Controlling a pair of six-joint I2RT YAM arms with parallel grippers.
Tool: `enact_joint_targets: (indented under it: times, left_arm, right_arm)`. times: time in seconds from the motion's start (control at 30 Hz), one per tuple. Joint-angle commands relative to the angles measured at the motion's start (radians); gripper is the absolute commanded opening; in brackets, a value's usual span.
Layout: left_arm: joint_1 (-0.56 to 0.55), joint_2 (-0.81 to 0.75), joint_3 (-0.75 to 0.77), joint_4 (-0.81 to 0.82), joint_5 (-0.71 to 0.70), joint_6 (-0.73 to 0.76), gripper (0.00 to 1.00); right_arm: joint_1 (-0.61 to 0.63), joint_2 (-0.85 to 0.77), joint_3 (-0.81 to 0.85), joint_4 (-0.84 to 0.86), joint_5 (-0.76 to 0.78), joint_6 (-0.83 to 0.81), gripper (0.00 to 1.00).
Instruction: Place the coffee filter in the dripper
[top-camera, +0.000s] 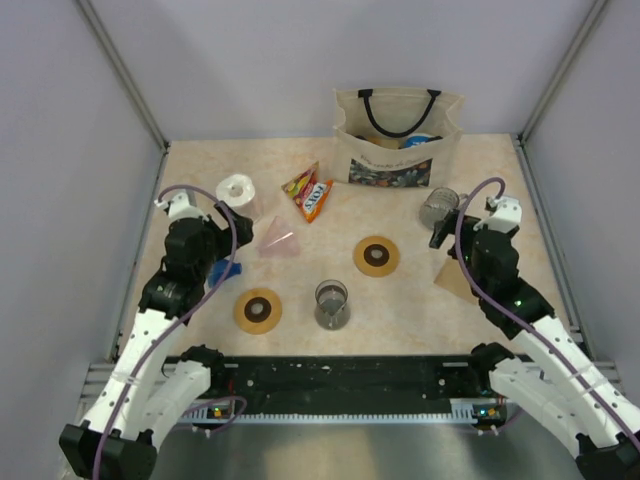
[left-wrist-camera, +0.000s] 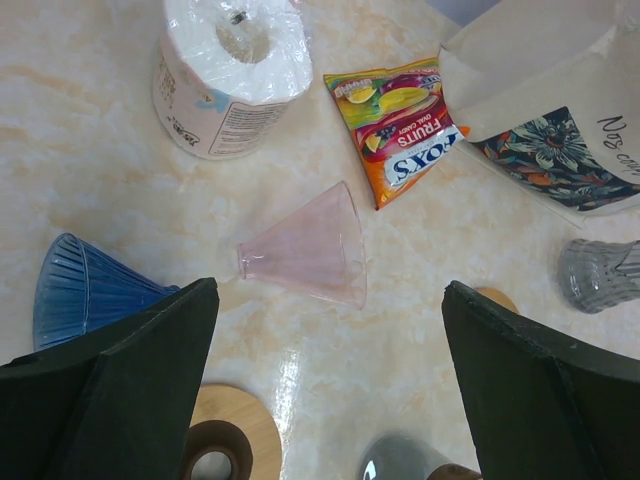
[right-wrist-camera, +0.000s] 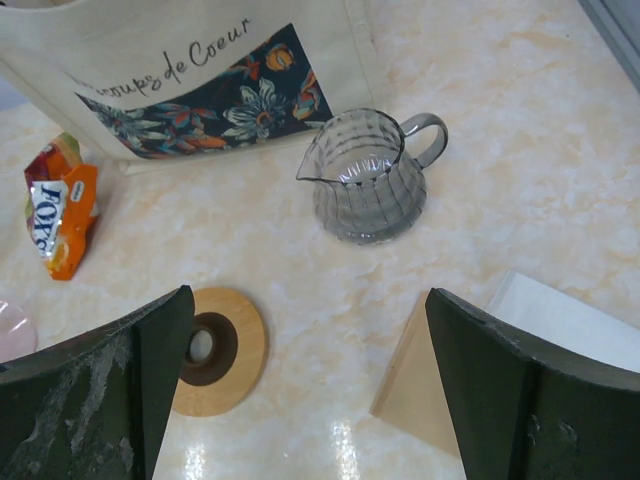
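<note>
I see both pincers wide and holding nothing: the left pincer (left-wrist-camera: 330, 330) and the right pincer (right-wrist-camera: 310, 300). Two coffee filters lie on the bench (top-camera: 420, 310), right of the tote bag (top-camera: 397, 140) and nearer me. Left of the bag and nearer are two drippers, a pink dripper (top-camera: 278, 240) and a blue dripper (top-camera: 228, 268). I also count two wooden rings (top-camera: 376, 256) (top-camera: 258, 310) and two glass jugs (top-camera: 439, 207) (top-camera: 331, 303).

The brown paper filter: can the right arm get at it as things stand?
Probably yes. The brown paper filter lies uncovered just beside the open right gripper, and the glass pitcher stands apart from it.
</note>
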Motion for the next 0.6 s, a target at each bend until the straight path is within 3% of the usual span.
enact_joint_targets:
  times: [0.0,0.2,0.57]
  left_arm:
    - [-0.002,-0.038,0.014,0.002,-0.031,0.024,0.99]
    - [-0.002,-0.015,0.009,0.013,-0.011,0.046,0.99]
    - [-0.002,0.069,0.001,-0.021,0.039,0.003,0.99]
  right_arm:
    - [0.002,-0.056,-0.008,0.076,-0.003,-0.004,0.99]
    - [0.002,-0.04,0.025,0.035,-0.168,-0.047,0.99]
    - [0.002,0.114,0.147,-0.117,-0.305,-0.01,0.99]
